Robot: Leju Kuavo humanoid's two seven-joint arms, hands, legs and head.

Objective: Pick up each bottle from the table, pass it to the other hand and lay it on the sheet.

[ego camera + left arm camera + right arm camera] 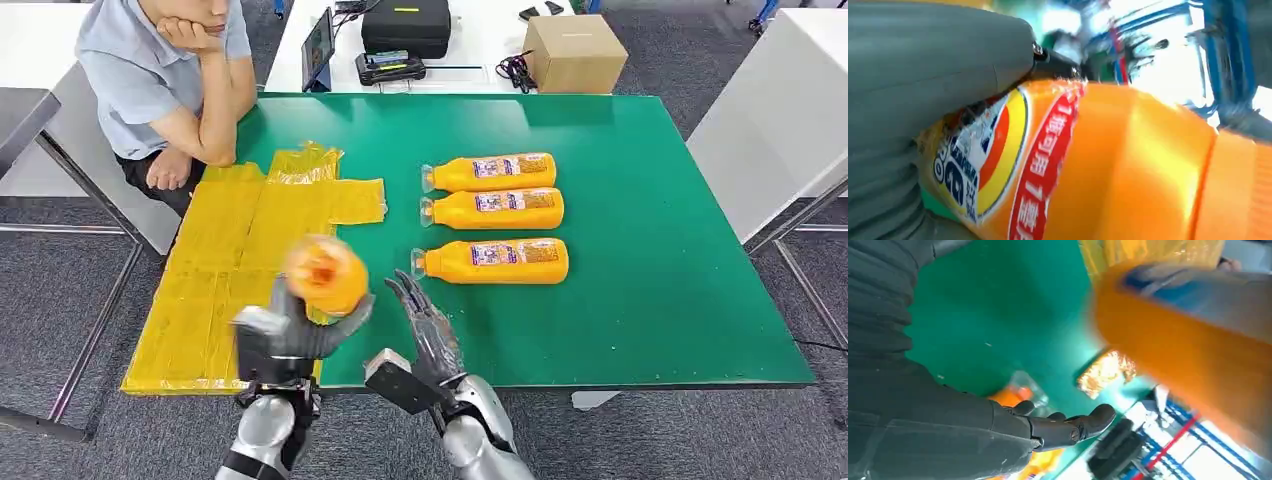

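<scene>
- Your left hand grips an orange bottle, lifted above the near edge of the green table, over the seam where the yellow sheet meets it.
- Your right hand is empty, fingers spread, just beside that bottle near the table's front edge.
- Three more bottles lie on their sides in a row mid-table, caps toward the sheet.
- The sheet covers the table's left side; a person leans at the far-left corner.
</scene>
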